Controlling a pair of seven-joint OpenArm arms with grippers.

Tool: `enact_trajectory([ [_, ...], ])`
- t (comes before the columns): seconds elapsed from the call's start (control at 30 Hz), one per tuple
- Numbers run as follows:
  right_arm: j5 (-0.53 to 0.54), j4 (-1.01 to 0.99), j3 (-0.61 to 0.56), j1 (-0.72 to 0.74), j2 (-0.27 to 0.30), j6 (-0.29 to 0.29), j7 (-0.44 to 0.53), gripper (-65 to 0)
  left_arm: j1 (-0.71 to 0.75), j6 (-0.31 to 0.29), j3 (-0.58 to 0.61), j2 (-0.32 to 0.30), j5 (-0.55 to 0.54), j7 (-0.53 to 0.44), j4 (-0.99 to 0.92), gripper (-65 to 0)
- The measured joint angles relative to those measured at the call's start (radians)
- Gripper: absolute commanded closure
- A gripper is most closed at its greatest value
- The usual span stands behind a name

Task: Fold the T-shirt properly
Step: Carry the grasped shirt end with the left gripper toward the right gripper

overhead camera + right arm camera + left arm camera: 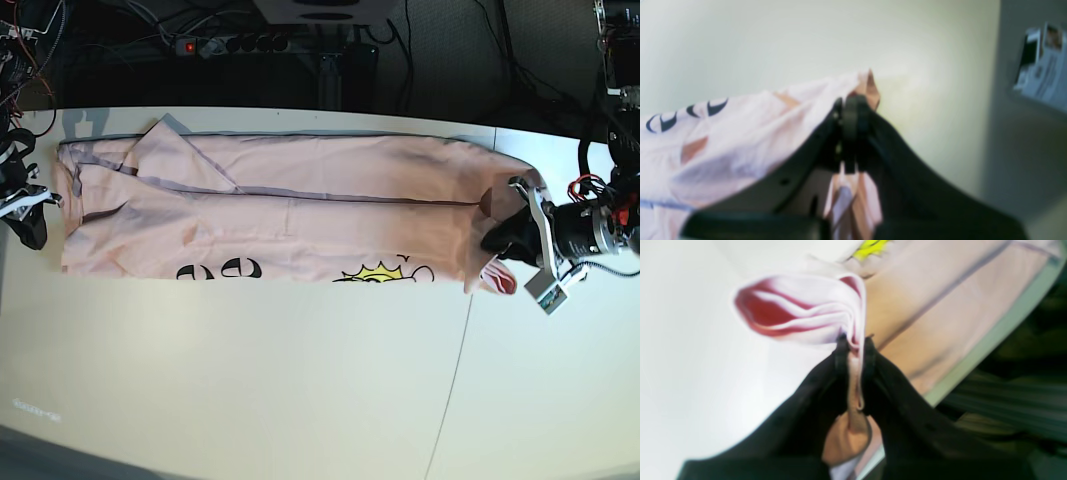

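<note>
1. The T-shirt [300,215] lies spread along the far half of the white counter [250,380], reaching from near one short edge almost to the other.
2. It is folded lengthwise: the plain pink side faces up, and black lettering [220,271] and a yellow print [385,273] peek out along its near edge.
3. The left gripper [855,341] is at the shirt's end near the counter's far corner on the base view's right; its jaws are clamped on a bunched fold of the cloth, which loops out past the tips.
4. In the left wrist view the shirt runs to the counter's edge, with a scrap of yellow print at the top.
5. The right gripper [853,103] is at the opposite end, beside the counter's other short edge; its jaws are pressed together on nothing, clear of the cloth.
6. That view is blurred, but the cloth appears to lie flat on the counter there, with dark lettering showing along its near edge.
</note>
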Motion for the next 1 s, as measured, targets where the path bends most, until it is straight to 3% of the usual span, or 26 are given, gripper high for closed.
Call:
enact_trajectory([
  [0.2, -0.001, 0.001, 0.0, -0.002, 0.0, 0.0, -0.002, 0.0, 0.092, 0.002, 0.008, 0.12, 0.101, -0.12, 0.283, 0.0],
  [0.33, 0.0, 0.001, 0.0, -0.002, 0.0, 0.0, -0.007, 0.0, 0.084, 0.002, 0.043, 0.192, 0.176, -0.145, 0.297, 0.0],
  [0.5, 0.005, 0.001, 0.0, -0.002, 0.001, 0.0, -0.009, 0.0, 0.085, 0.006, 0.196, 0.267, 0.311, -0.172, 0.296, 0.0],
  [0.77, 0.005, 0.001, 0.0, -0.002, 0.004, 0.0, -0.009, 0.0, 0.078, 0.124, 0.442, 0.423, 0.663, -0.269, 0.278, 0.0],
  [0.9, 0.005, 0.001, 0.0, -0.002, 0.004, 0.0, -0.01, 0.0, 0.014, 0.208, 0.519, 0.485, 0.846, -0.311, 0.176, 0.0],
  [1.0, 0.005, 0.001, 0.0, -0.002, 0.006, 0.0, -0.01, 0.0, -0.026, 0.264, 0.573, 0.516, 0.922, -0.31, 0.066, 0.0],
])
